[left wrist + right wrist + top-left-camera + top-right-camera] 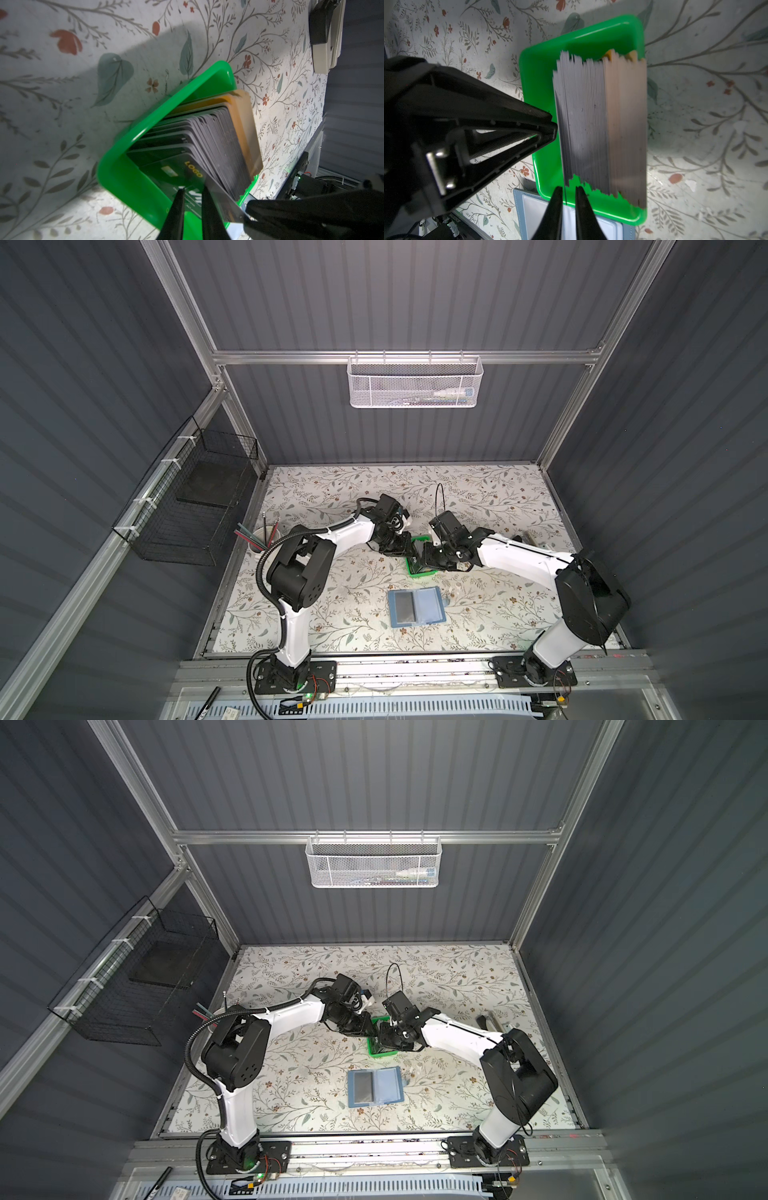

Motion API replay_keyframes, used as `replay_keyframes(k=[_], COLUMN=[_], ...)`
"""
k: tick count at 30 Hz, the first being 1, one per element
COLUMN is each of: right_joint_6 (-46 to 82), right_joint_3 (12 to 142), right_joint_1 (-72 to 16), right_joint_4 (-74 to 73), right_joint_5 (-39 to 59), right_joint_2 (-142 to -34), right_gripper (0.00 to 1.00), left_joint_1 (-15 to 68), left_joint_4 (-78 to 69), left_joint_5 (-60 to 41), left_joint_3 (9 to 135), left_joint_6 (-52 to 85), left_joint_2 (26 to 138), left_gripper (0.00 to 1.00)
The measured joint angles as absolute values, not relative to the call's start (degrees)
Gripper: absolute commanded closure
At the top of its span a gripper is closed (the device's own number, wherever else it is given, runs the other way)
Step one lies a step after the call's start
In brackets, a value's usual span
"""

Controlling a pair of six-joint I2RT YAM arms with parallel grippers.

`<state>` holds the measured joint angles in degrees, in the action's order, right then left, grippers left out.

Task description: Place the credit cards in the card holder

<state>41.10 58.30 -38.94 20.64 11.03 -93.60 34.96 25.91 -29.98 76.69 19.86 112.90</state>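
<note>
Green plastic tray (542, 83) mid-frame holds the upright grey-and-tan credit cards (600, 124); the right tool (569, 189), narrow astride the dark end card (182, 172), should pinch it alone, left tool (553, 128) narrow, grip unclear.

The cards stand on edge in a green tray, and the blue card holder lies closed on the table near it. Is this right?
Not quite: the card holder lies open, not closed. Both top views show its two pages spread flat, a dark card in one pocket. The rest holds: the cards stand on edge in the green tray, the card holder near it on the table.
</note>
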Motion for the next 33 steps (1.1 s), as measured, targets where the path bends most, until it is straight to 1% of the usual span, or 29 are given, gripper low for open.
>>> replay_keyframes(k=[4,15,21,33], right_joint_6=[40.93,40.45,40.95,42.02], right_joint_3=[58.3,58.17,56.07,53.52], right_joint_1=[-38.94,-39.33,-39.38,-39.38], right_joint_4=[20.32,20.86,20.08,19.27], right_joint_5=[11.25,9.47,8.78,7.68], right_joint_2=[-93.8,-91.5,-88.12,-83.64], right_gripper=[0.91,1.0,1.0,1.0], left_joint_1=[34.96,35.33,35.33,35.33], left_joint_4=[25.91,25.89,25.82,21.63], left_joint_5=[-29.98,-29.39,-28.51,-28.49], left_joint_3=[76.69,76.73,75.88,69.93], left_joint_6=[19.86,19.62,19.2,22.15], left_joint_2=[112.9,112.71,109.75,99.53], left_gripper=[0.81,0.8,0.75,0.73])
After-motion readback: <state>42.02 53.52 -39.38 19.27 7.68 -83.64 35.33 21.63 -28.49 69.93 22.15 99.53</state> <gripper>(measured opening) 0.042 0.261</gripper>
